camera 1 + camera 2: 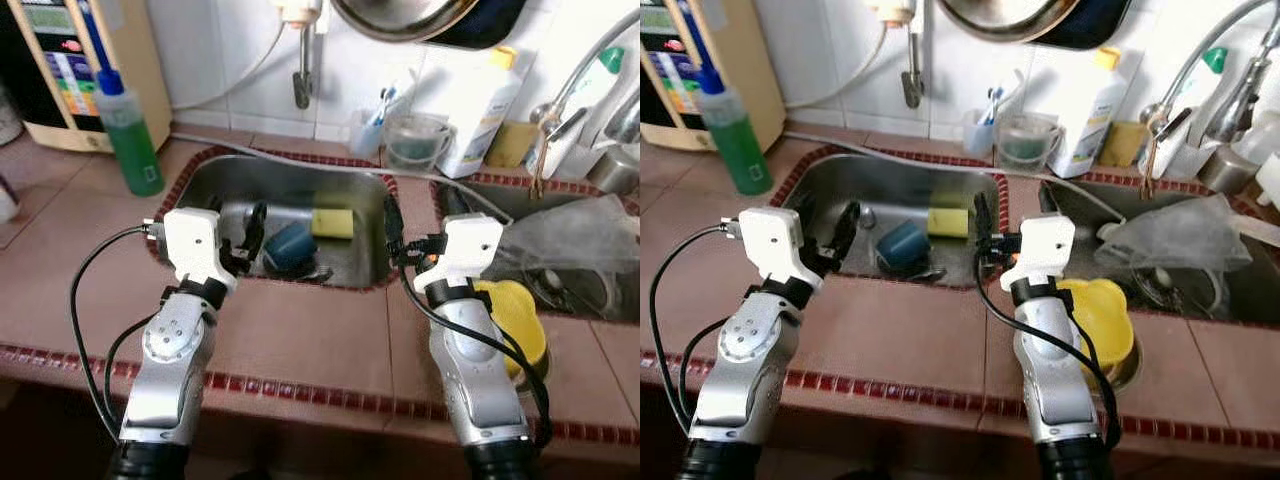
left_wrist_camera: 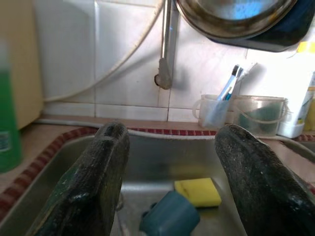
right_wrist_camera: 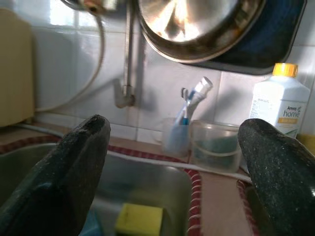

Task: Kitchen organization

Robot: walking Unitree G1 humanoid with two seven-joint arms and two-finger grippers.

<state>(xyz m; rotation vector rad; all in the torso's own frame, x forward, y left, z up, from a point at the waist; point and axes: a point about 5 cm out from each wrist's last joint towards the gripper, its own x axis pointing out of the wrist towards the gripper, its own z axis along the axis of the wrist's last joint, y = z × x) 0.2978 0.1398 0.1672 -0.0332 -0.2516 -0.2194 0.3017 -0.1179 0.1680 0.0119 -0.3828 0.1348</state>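
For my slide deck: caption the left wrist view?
Open left gripper poised over sink holding yellow sponge and blue cup.

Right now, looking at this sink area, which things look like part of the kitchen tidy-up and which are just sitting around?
Likely for the job:
yellow rectangular sponge
teal plastic cup
left claw, open over the sink
right claw, open

Just sitting around:
green liquid bottle
white plastic bottle
clear toothbrush cup

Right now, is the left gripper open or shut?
Open: the left gripper shows its two black fingers spread apart over the sink.
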